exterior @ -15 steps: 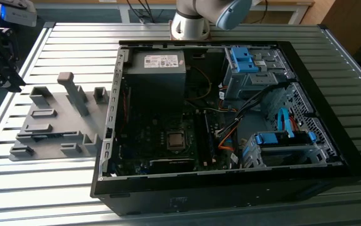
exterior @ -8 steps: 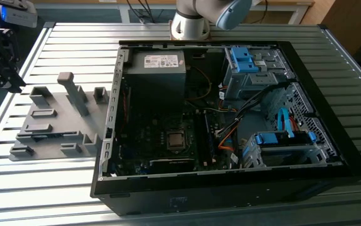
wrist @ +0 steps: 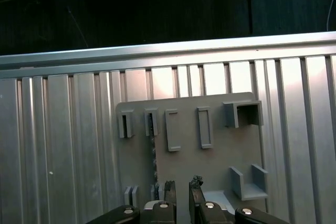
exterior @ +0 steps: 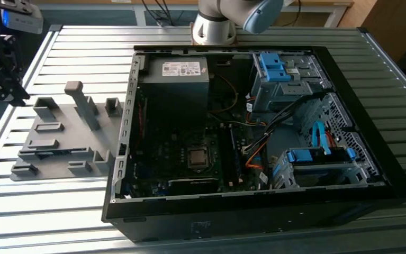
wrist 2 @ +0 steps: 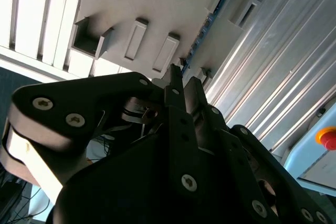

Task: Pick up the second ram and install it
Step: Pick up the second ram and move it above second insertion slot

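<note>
Blue-green circuit board with dark chips, the thin, narrow second ram (wrist: pixel 154 157) stands on edge in a slot of the flat grey plastic fixture plate (wrist: pixel 220 150); the second wrist view shows the same strip (wrist 2: pixel 203 31) in its holder. The black metal gripper (wrist: pixel 182 186) hovers above that plate with its jaws spread a little and empty. The strip lies just beside them, not between them. I judge the pick-up step to be in hand, at the approach: nothing is grasped and the ram is not yet lifted. A grasp would call for centring the jaws over the strip's thin top edge before closing, since the target is so narrow. The plate rests on a ribbed aluminium counter (exterior: pixel 69 47), just beside the open black computer case (exterior: pixel 259 225), which lies toward the exterior view's right. Beyond the counter the floor is dark, and a red push-button (wrist 2: pixel 327 138) on a pale box shows nearby.
</note>
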You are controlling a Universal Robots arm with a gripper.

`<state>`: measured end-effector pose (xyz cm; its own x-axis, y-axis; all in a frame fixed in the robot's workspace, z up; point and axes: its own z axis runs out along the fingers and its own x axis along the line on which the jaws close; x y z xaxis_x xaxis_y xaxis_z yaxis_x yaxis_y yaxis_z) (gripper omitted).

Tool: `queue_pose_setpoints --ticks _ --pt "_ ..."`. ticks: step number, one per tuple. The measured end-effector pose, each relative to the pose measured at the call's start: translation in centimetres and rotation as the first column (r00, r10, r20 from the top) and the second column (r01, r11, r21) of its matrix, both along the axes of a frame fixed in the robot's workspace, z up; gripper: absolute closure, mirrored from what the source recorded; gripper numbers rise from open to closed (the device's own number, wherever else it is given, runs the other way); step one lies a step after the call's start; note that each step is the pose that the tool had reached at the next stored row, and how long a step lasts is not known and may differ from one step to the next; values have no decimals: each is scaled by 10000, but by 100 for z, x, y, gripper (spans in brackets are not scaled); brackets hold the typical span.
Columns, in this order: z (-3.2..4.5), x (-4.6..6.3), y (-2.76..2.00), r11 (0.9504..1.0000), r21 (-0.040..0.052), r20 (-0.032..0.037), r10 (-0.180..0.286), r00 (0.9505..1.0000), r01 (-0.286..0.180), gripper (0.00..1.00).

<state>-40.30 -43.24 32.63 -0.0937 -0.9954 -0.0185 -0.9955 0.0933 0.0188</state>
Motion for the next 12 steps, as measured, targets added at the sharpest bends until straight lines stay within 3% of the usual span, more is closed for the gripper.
queue_pose_setpoints --ticks 12 --pt "-93 0 -60 10000 0 1 14 10000 -14 75"
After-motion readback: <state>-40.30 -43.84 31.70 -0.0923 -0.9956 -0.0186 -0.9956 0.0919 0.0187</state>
